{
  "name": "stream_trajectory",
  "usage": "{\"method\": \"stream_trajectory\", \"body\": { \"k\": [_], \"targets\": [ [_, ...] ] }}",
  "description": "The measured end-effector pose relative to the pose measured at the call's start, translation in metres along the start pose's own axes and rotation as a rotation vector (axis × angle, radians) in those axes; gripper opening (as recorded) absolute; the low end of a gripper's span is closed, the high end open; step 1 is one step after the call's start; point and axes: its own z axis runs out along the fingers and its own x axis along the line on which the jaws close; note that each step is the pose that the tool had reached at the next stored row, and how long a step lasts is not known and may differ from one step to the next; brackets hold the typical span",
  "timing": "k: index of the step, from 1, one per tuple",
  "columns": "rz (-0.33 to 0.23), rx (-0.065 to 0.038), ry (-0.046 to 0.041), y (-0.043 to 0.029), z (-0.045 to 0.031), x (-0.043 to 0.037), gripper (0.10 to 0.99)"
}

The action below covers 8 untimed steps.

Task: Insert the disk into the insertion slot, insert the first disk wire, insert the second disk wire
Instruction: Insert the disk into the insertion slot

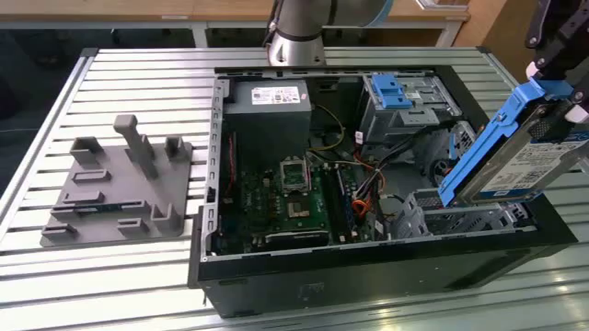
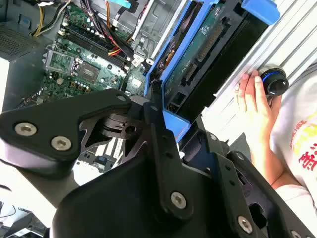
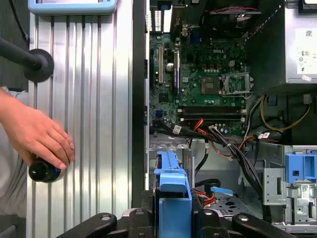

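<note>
Fixture (image 1: 120, 186): grey, on the desk (image 1: 138, 89), near its edge at the exterior view's left.
Case (image 1: 368, 279): open, mid-desk.
Slot (image 1: 460, 215): inside the case, toward the desk's edge at the exterior view's right; not yet filled.
Disk (image 1: 511, 148): tilted above the slot, lower end close to it.
Gripper (image 3: 173, 210): clenched on the disk's blue frame.
Risk: I judge the tilted disk may catch the slot's rim or the wires (image 1: 368, 186) nearby, and jam.
Writing: white label (image 1: 534, 172) on the disk; its print is too small to read.

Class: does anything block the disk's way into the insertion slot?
Nothing visible does. The disk hangs tilted in the gripper, its lower end right over the insertion slot; the cables lie to the exterior view's left of it.
</note>
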Motion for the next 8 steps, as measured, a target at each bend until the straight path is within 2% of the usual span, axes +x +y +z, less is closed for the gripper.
{"method": "stream_trajectory", "body": {
  "k": [8],
  "targets": [
    [0.000,0.000,0.0000,0.0000,0.0000,0.0000,0.365]
  ]
}}
